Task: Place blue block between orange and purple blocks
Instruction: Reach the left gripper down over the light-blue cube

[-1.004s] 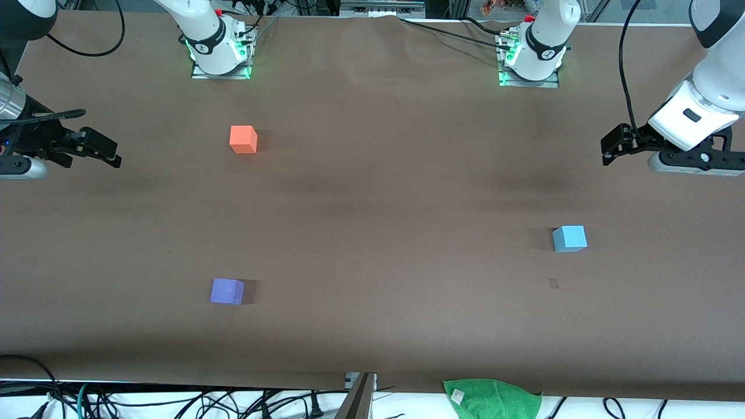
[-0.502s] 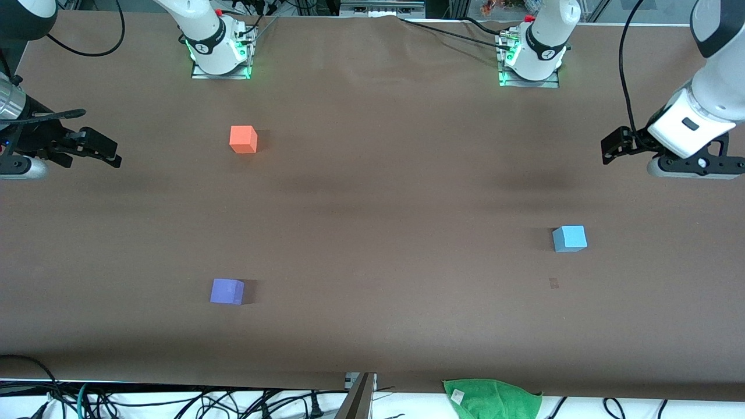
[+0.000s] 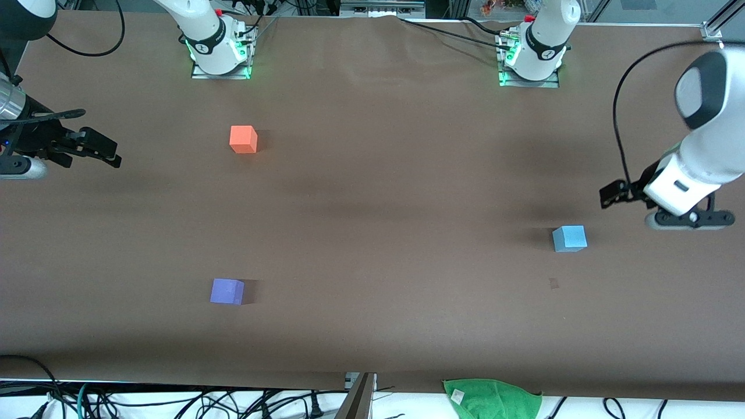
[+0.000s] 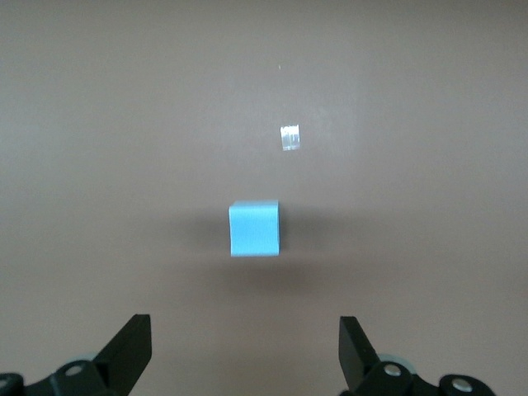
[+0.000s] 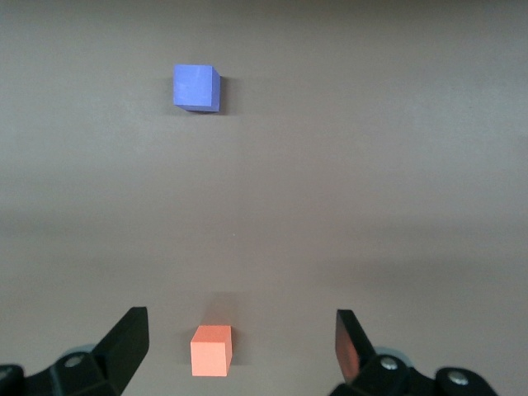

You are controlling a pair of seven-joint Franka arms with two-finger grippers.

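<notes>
The right gripper is waiting over the right arm's end of the table, its fingers spread wide and holding nothing. The orange block is sitting near the right arm's base, and the purple block is lying nearer the front camera, well apart from it, with bare table between them. A green cloth is hanging at the table's front edge. The blue block is resting alone toward the left arm's end. The left gripper is hovering near it, fingers wide apart and empty; in the left wrist view the block is lying ahead of the fingertips. It looks light, stiff and matte, so likely unslippery; pinching two flat opposite faces, mid-height, should be holding it squarely.
</notes>
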